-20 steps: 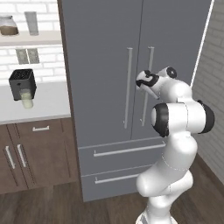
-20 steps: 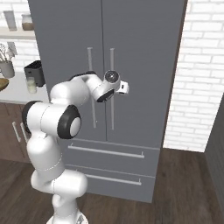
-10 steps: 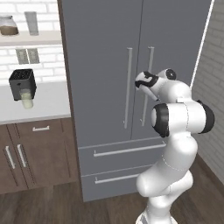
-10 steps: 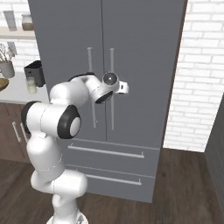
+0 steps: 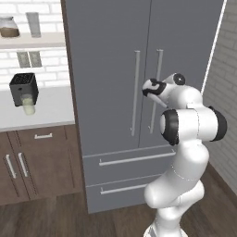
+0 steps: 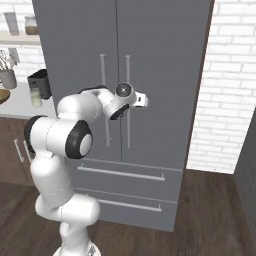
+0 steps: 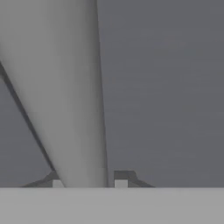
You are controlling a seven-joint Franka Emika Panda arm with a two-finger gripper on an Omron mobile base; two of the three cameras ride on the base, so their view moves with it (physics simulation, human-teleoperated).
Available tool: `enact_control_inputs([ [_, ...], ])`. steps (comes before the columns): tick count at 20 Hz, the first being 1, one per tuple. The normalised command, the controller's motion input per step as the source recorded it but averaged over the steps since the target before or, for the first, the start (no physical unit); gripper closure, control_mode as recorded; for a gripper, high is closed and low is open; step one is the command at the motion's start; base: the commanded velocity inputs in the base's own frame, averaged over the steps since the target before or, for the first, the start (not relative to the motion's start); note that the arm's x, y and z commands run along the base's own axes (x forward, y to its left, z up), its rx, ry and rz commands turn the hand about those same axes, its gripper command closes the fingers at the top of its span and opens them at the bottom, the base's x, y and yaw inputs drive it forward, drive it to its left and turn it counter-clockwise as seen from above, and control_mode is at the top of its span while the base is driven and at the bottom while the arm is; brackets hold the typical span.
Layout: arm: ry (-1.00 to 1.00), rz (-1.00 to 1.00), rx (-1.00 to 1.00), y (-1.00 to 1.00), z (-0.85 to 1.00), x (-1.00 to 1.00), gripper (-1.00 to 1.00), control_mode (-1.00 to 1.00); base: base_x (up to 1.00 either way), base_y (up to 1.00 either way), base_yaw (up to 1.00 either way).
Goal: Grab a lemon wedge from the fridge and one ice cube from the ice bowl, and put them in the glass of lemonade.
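1. The fridge (image 5: 115, 69) stands with both doors shut and its two drawers closed, between the brown cabinets and the white brick wall (image 6: 227, 90).
2. Two long silver bar handles run upright beside the seam where the doors meet; the right door's handle (image 5: 156, 88) is the one the claw (image 7: 87, 183) is at.
3. In the hand view that handle (image 7: 65, 87) rises as a thick pale bar straight up from between the two dark fingertips (image 7: 124, 177), one tip on each side of it and close against it.
4. The claw is clenched around the handle, its jaws only as far apart as the bar is thick.
5. In the left base view the claw (image 5: 149, 88) sits at about the middle of the handle's length; in the right base view the hand (image 6: 131, 100) lies over the same handle.
6. The white arm (image 5: 190, 125) bends up from the base and reaches forward to the door.
7. To the fridge's left a pale surface (image 5: 51, 109) tops the brown cabinets.
8. Near the back of that surface stands a black box-like appliance (image 5: 23, 88), and just in front of it the glass of lemonade (image 5: 29, 105).
9. At the far left edge in the right base view, a sliver of the ice bowl (image 6: 3, 96) shows beneath a grey cup of utensils (image 6: 7, 75).
10. A shelf (image 5: 32, 40) above carries a jar of brown stuff (image 5: 9, 27) and a tall clear glass (image 5: 33, 24).
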Motion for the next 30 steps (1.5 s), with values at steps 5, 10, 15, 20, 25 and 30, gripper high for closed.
enact_control_inputs([
  [5,0.03,-0.06,0.0,-0.52,0.47,-0.14,1.0,-1.0,0.0,0.0,0.0],
  [10,0.0,-0.1,0.03,-0.75,0.46,-0.06,1.0,-1.0,0.0,0.0,0.0],
  [15,0.0,-0.09,0.07,-0.95,0.48,-0.33,1.0,-1.0,0.0,0.0,0.0],
  [20,0.0,-0.07,0.11,-1.0,0.47,-0.58,1.0,-1.0,0.0,0.0,0.0],
  [25,-0.05,-0.04,0.11,-1.0,0.17,-0.67,1.0,-1.0,0.0,0.0,0.0],
  [30,-0.36,-0.01,0.14,-0.86,-0.1,-0.82,1.0,-1.0,0.0,0.0,0.0],
])
